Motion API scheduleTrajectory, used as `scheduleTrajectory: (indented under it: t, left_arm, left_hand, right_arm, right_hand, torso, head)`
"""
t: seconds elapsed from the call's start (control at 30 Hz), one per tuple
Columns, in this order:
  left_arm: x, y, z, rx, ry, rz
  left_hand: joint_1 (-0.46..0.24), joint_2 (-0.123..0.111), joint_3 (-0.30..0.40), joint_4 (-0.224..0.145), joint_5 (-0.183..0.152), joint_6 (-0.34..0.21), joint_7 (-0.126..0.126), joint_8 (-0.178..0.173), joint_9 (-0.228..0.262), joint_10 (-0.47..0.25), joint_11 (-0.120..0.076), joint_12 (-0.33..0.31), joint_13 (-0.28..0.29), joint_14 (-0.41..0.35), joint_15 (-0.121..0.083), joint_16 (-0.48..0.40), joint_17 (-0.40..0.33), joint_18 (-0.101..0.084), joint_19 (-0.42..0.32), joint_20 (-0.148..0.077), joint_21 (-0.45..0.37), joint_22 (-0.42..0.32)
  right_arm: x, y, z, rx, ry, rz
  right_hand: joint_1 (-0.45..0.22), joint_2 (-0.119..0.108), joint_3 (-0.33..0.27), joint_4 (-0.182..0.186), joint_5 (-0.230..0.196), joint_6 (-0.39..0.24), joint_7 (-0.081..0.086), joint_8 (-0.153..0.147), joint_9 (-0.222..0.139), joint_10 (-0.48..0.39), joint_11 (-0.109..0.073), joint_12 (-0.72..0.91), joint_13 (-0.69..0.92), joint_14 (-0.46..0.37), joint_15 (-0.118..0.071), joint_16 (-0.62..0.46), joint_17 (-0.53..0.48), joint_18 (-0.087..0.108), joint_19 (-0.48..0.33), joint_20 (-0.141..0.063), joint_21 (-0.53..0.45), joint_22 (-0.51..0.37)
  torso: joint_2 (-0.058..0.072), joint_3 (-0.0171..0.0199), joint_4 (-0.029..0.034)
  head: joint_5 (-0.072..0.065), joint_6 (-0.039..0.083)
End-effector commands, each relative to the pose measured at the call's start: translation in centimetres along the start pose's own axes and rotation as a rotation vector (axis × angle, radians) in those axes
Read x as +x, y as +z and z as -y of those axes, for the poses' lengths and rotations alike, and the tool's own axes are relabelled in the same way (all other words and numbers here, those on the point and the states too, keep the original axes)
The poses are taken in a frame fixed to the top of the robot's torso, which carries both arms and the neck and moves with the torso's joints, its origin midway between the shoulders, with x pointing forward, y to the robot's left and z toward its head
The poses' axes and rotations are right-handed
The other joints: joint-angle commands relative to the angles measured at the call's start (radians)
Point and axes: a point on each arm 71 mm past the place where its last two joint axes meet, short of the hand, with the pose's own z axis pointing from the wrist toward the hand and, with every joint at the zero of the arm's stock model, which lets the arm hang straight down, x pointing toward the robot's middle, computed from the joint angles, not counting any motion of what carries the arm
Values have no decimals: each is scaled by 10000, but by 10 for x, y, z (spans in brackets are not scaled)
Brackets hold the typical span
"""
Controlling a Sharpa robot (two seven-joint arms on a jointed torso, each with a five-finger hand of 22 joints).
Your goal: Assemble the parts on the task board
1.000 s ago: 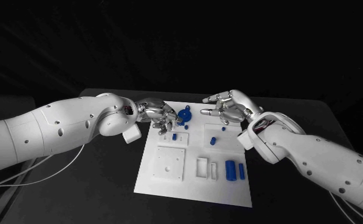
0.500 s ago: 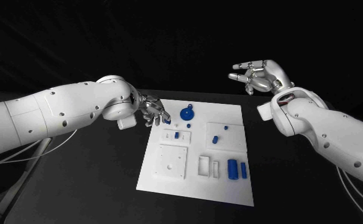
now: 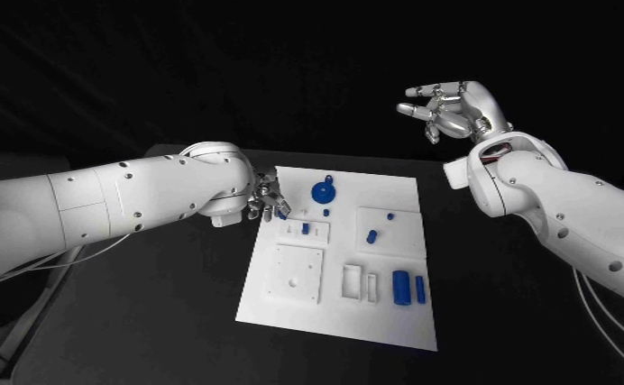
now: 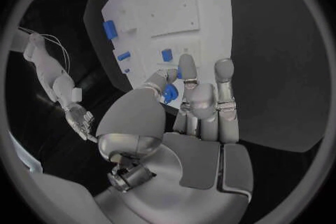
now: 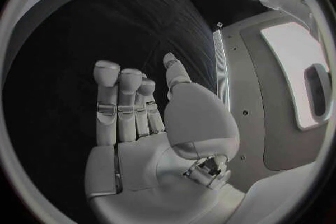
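We saw the left hand (image 3: 267, 201) at the task board's (image 3: 390, 317) far left corner, pinching a small blue part (image 4: 170, 91). The right hand (image 3: 453, 111) was raised well above the tabletop (image 3: 156, 313), fingers nearly closed, holding nothing.

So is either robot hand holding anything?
Yes. The left robot hand pinches a small blue part between its fingertips; which end, I cannot tell. The right robot hand holds nothing.

A black table (image 3: 156, 313) stands before a black, faintly creased backdrop (image 3: 261, 42) that closes off everything behind it, while the right wrist view catches a pale panelled surface with a bright rectangular light (image 5: 294, 73).
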Motion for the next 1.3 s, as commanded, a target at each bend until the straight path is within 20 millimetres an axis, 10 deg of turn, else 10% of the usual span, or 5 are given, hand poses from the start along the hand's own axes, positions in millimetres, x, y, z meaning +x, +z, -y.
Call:
scheduleTrajectory:
  t: [0.03, 1.3]
  left_arm:
    - [0, 2, 2, -302, 392, 1049]
    - [34, 12, 9, 138, 617, 1179]
  left_hand:
    - [-93, -25, 1340, -1408, 94, 571, -482, -27, 24, 75, -2, -40, 15, 96, 5, -65, 23, 62, 59, 13, 58, 186]
    - [-93, -18, 1311, -1372, 23, 608, -483, -144, 49, 140, 4, -156, 24, 148, 12, -169, 64, 87, 81, 31, 31, 180]
  right_arm:
    - [0, 1, -2, 36, 96, 139]
    - [5, 3, -1, 121, 179, -33]
  right_hand:
    - [-16, 94, 45, -38, -33, 94, 14, -45, -10, 34, -45, 41, -21, 2, 0, 48, 5, 111, 492, 16, 66, 360]
    - [-75, 110, 148, -80, 72, 142, 3, -45, -10, 67, -56, 89, -15, 21, -8, 78, 29, 103, 493, 8, 137, 368]
  torso:
    - [-1, -9, 7]
    - [-4, -5, 1]
  head:
    - [17, -46]
    - [-36, -252]
